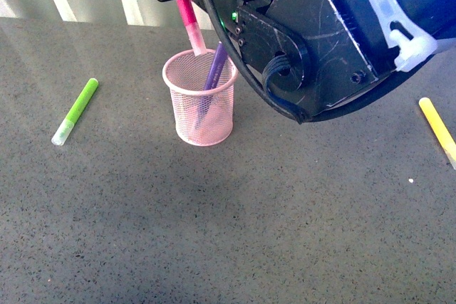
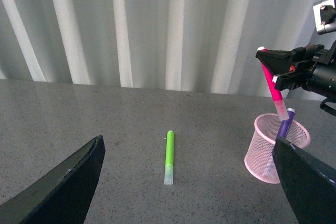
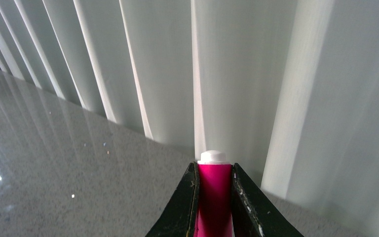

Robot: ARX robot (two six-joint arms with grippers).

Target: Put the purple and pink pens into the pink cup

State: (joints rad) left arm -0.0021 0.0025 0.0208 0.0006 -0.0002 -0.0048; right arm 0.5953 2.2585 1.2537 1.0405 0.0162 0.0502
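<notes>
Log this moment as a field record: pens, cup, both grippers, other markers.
purple pen: inside pink cup, leaning on rim
pink pen: tilted, lower end at cup mouth
right gripper: shut on pink pen
left gripper: open, empty
green marker: lying on table, left of cup
yellow marker: on table, far right

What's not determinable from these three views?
1. Lower end of the purple pen: front view, blurred behind the pink cup mesh, so its depth is unclear.
2. Far end of the yellow marker: front view, cut off by the right edge.
3. Cup: out of frame in the right wrist view, where only the pen top shows in the right gripper.
</notes>
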